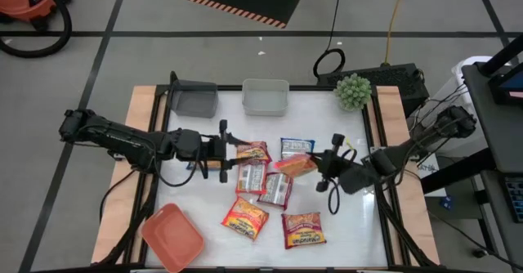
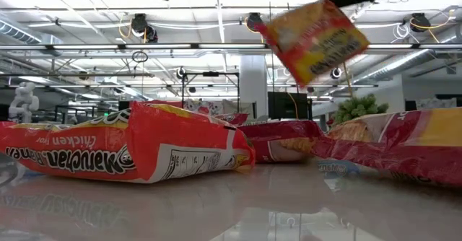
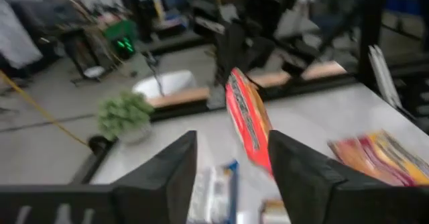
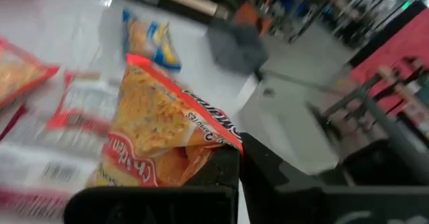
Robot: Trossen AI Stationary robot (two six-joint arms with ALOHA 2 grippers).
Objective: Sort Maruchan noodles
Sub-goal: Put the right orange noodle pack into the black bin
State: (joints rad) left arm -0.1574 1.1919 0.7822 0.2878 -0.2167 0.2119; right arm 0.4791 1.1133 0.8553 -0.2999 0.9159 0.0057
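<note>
Table [image 1: 351, 224]: noodle packets [image 1: 263, 193] clustered frame centre, bins along upper edge. Right gripper [image 1: 320, 163] clenched on orange packet [image 1: 296, 166], lifted centre-right, long axis pointing left. Left gripper [image 1: 231, 148] fingers parted, empty, beside packet [image 1: 254, 151]; nearer grey bin [image 1: 194, 98].

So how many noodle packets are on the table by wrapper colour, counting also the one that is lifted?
4 orange-red packets, one of them held by the right gripper
2 silvery-pink packets
2 blue packets
Total: 8
</note>
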